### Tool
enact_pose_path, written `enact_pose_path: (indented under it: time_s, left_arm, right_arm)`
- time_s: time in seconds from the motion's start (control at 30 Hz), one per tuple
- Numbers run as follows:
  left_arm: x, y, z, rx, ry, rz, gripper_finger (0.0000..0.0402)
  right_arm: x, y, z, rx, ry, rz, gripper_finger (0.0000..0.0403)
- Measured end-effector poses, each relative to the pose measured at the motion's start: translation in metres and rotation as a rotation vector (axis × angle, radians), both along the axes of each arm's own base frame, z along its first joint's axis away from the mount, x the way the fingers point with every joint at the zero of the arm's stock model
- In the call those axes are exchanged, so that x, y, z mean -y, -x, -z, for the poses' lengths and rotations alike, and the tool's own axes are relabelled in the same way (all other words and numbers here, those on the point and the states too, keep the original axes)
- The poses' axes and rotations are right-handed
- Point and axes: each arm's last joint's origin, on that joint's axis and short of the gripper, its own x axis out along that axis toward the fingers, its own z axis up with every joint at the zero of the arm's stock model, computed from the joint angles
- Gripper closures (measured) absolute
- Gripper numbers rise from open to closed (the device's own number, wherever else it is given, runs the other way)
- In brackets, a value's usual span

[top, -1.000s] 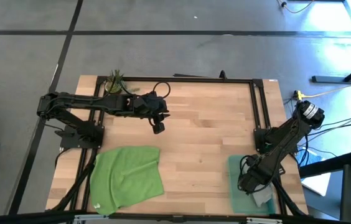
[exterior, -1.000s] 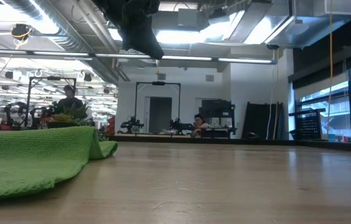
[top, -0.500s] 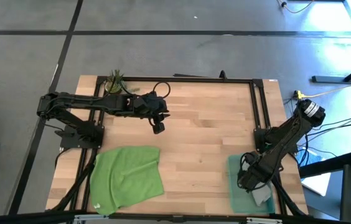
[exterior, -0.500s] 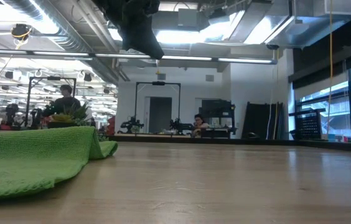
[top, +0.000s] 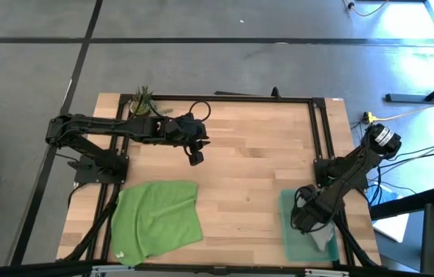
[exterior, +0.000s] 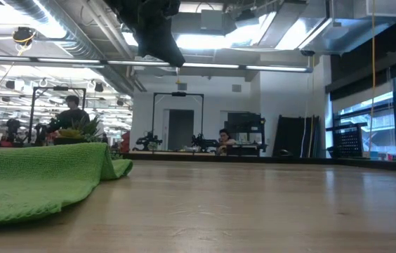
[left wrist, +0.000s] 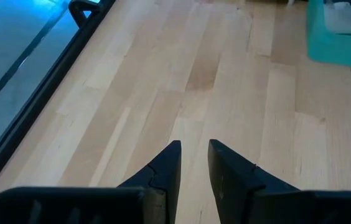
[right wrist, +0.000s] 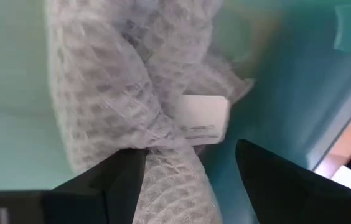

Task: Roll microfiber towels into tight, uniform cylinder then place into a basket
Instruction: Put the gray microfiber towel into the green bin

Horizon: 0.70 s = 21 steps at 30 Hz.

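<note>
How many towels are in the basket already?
One. The grey towel lies rolled in the basket, with the right gripper open around it. The green towel lies flat on the table, unrolled. The left gripper hangs empty over bare wood.

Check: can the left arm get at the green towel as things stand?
Probably yes. The left gripper hangs open over bare wood, and the green towel lies flat on the left arm's side of the table with nothing on it. The right gripper is off at the basket.
</note>
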Motion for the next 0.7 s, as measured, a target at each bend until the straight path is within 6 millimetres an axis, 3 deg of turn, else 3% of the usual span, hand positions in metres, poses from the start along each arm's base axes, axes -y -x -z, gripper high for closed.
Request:
enact_pose_path:
  time_s: [0.23,0.7]
  left_arm:
    - [0.0,0.0,0.0,-0.001,0.0,0.0,0.0326]
    - [0.0,0.0,0.0,-0.001,0.001,-0.001,0.0326]
  right_arm:
    - [0.003,0.002,0.003,-0.03,-0.013,-0.033,0.0152]
    - [0.004,0.002,-0.035,-0.113,0.072,-0.022,0.0152]
